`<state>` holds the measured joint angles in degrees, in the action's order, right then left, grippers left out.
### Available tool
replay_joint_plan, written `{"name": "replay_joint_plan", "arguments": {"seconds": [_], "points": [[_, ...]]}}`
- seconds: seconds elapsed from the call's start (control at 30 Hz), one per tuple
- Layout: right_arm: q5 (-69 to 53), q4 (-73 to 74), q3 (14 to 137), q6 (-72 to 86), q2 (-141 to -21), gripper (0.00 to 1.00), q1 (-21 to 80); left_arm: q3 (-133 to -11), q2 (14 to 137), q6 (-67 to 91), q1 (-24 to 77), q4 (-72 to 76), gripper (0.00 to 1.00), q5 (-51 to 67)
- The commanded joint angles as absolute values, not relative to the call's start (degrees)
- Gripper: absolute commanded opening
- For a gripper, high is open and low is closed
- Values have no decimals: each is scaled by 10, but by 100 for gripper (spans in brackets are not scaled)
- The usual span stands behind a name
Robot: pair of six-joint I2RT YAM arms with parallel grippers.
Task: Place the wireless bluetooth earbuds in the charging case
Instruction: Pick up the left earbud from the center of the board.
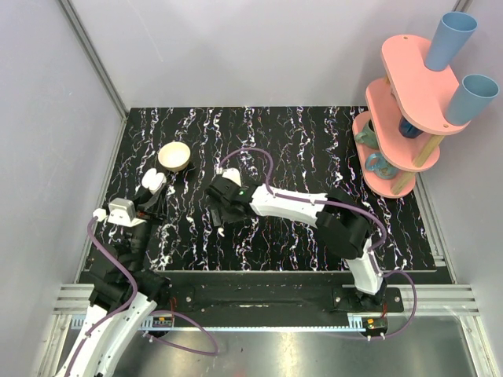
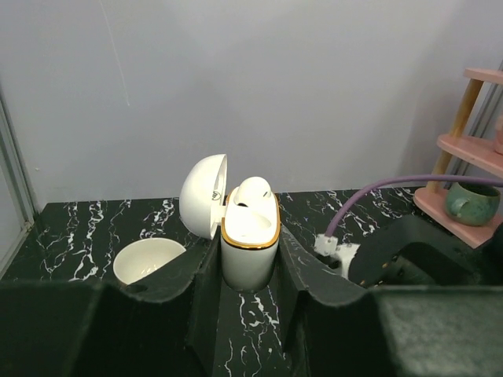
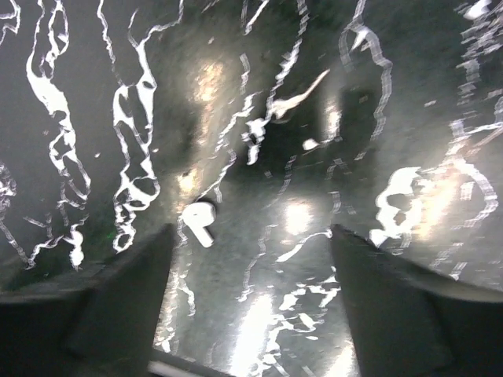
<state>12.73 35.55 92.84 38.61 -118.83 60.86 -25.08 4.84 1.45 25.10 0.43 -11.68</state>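
Observation:
The cream charging case (image 2: 250, 250) stands upright with its lid (image 2: 203, 195) swung open to the left. My left gripper (image 2: 250, 271) is shut on its lower half. One white earbud (image 2: 253, 191) sits in the case's gold-rimmed opening. From above, the case (image 1: 153, 182) and left gripper (image 1: 152, 195) are at the mat's left side. A second earbud (image 3: 199, 222) lies flat on the black marbled mat. My right gripper (image 3: 251, 251) hovers over it, open, and the earbud lies close to the left finger (image 3: 130, 290). In the top view the right gripper (image 1: 220, 206) is near the mat's middle.
A small white bowl (image 1: 174, 155) sits behind the case on the left. A pink tiered rack (image 1: 405, 118) with blue cups (image 1: 449, 39) and mugs stands at the back right. Grey walls enclose the mat. The right arm's purple cable (image 1: 259, 157) loops over the mat.

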Motion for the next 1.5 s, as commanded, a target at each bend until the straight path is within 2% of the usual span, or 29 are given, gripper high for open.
{"name": "replay_joint_plan", "arguments": {"seconds": [0.0, 0.13, 0.23, 0.27, 0.37, 0.43, 0.53, 0.7, 0.77, 1.27, 1.47], "points": [[264, 318, 902, 371, -1091, 100, 615, -256, 38, 10, 250, 11, 0, -128], [314, 290, 886, 401, -1054, 100, 613, -255, 27, 15, 249, 6, 0, -127], [227, 288, 880, 460, -1047, 100, 586, -257, 18, 18, 249, 1, 0, -124], [154, 282, 868, 453, -1046, 100, 579, -256, 16, 18, 249, 1, 0, -124], [113, 218, 822, 465, -1031, 100, 580, -258, 5, 20, 248, -11, 0, -121], [113, 199, 788, 492, -1034, 100, 580, -258, 3, 23, 248, -15, 0, -121], [115, 232, 801, 507, -1054, 96, 582, -258, -15, 25, 248, -15, 0, -105], [120, 244, 813, 506, -1064, 95, 586, -254, -20, 33, 247, -17, 0, -115], [127, 242, 815, 507, -1067, 91, 587, -256, -16, 33, 247, -18, 0, -113], [156, 260, 846, 506, -1109, 90, 626, -261, -15, 37, 237, -30, 0, -103], [175, 269, 855, 512, -1121, 86, 642, -261, -11, 40, 231, -31, 0, -100]]}}
